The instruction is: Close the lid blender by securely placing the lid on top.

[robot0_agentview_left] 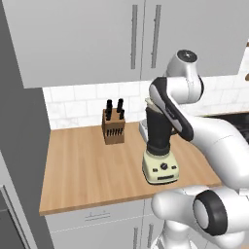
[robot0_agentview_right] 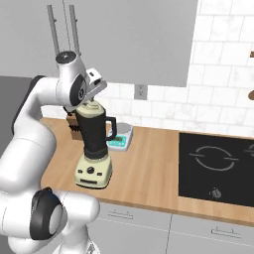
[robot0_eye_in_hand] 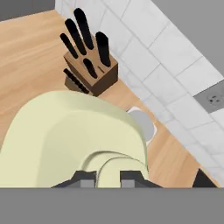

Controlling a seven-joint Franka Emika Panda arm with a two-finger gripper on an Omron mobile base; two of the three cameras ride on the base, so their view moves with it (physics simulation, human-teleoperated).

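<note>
The blender stands near the counter's front edge, a dark tapered jar on a cream base with dark knobs. The pale cream lid lies on top of the jar's rim; in the left base view the lid peeks out beside my forearm. My gripper hangs straight over it. In the hand view both dark fingertips press against the sides of the lid's raised centre knob, so the gripper is shut on it.
A wooden knife block stands behind and left of the blender by the tiled wall. A small kitchen scale sits just behind it. A black cooktop lies to the right. Wall cabinets hang overhead.
</note>
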